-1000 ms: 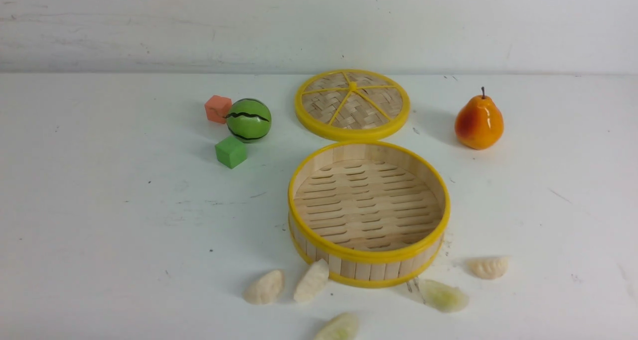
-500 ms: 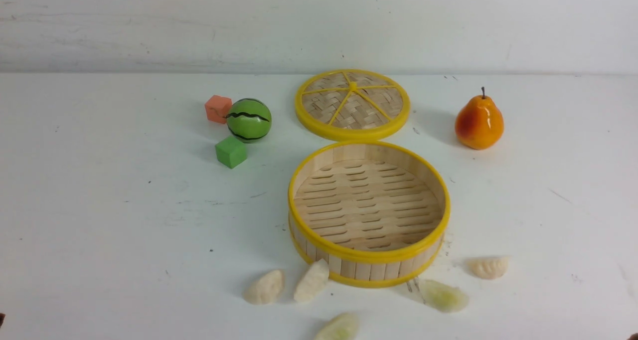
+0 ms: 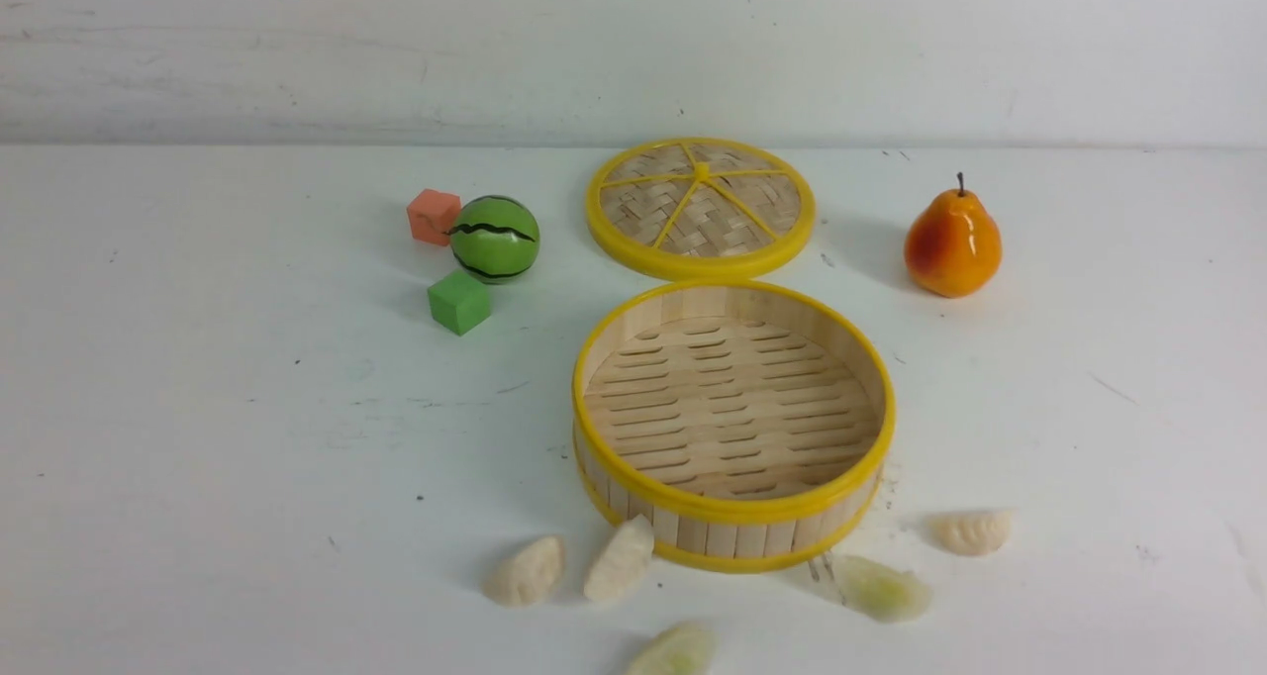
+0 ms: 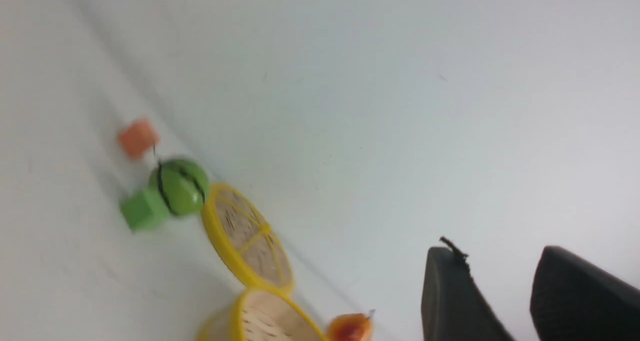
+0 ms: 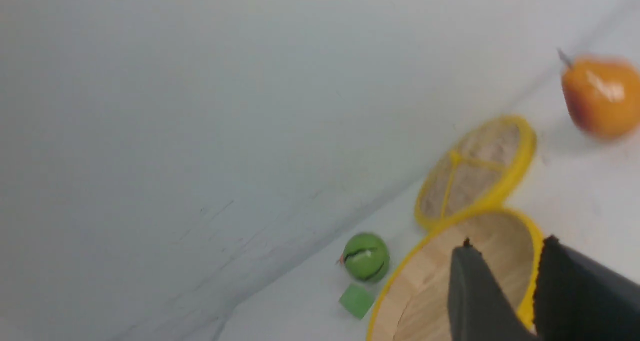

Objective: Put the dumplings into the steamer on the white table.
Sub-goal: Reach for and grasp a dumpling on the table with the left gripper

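The steamer [image 3: 734, 508] stands with nothing in it at the middle of the white table [image 3: 198, 457]. Several dumplings lie on the table along its near side: cream ones [image 3: 525, 570] [image 3: 620, 558] [image 3: 972, 532] and greenish ones [image 3: 879, 588] [image 3: 675, 652]. Neither gripper shows in the front view. In the left wrist view my left gripper [image 4: 495, 253] is open in the air with nothing between its fingers. My right gripper [image 5: 507, 246] is also open and holds nothing, and the steamer [image 5: 400, 276] shows behind its fingers.
The steamer's flat woven lid [image 3: 700, 205] lies just behind it. An orange pear [image 3: 951, 240] stands at the back right. A green striped ball [image 3: 494, 238], a green cube [image 3: 458, 302] and an orange cube [image 3: 433, 216] sit at the back left.
Dark tips that showed at the front view's bottom corners half a second ago are gone from it. Nothing on the table has moved.
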Robot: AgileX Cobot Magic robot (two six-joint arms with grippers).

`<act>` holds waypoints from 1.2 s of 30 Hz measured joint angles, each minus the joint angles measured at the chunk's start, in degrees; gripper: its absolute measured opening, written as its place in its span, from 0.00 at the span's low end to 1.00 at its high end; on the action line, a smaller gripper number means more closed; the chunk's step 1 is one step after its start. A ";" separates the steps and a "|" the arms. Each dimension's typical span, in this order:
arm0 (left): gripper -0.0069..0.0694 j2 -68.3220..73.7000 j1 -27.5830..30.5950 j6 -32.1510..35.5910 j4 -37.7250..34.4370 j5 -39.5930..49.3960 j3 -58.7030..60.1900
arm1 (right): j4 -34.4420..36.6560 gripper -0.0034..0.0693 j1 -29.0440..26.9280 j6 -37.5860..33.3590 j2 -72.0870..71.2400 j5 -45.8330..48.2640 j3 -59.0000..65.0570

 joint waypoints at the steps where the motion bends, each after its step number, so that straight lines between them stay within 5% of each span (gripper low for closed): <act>1: 0.39 1.13 0.00 4.87 1.80 2.74 -3.11 | 0.06 0.26 0.00 -4.72 0.83 -0.54 -2.29; 5: 0.30 9.25 0.00 12.83 10.41 11.15 -11.89 | 0.19 0.07 0.00 -18.38 9.32 -0.91 -11.11; 12: 0.07 24.39 -0.24 5.66 32.26 27.00 -23.43 | -3.97 0.02 0.00 -27.79 33.07 12.37 -27.04; 17: 0.07 34.57 -3.51 1.27 40.81 39.64 -29.08 | -10.76 0.02 2.69 -26.83 46.50 24.02 -34.79; 21: 0.07 43.49 -11.37 0.85 41.95 47.25 -32.04 | -17.97 0.03 8.83 -22.20 54.91 30.13 -38.25; 27: 0.07 56.43 -24.64 0.55 42.65 48.25 -37.45 | -29.13 0.03 15.43 -15.52 60.48 36.91 -38.92; 33: 0.11 68.37 -31.84 -0.52 42.65 48.69 -44.74 | -34.04 0.03 16.63 -11.53 60.65 40.85 -38.92; 36: 0.25 77.88 -35.15 -0.67 42.41 48.63 -49.32 | -34.06 0.04 16.68 -11.10 59.72 41.25 -38.92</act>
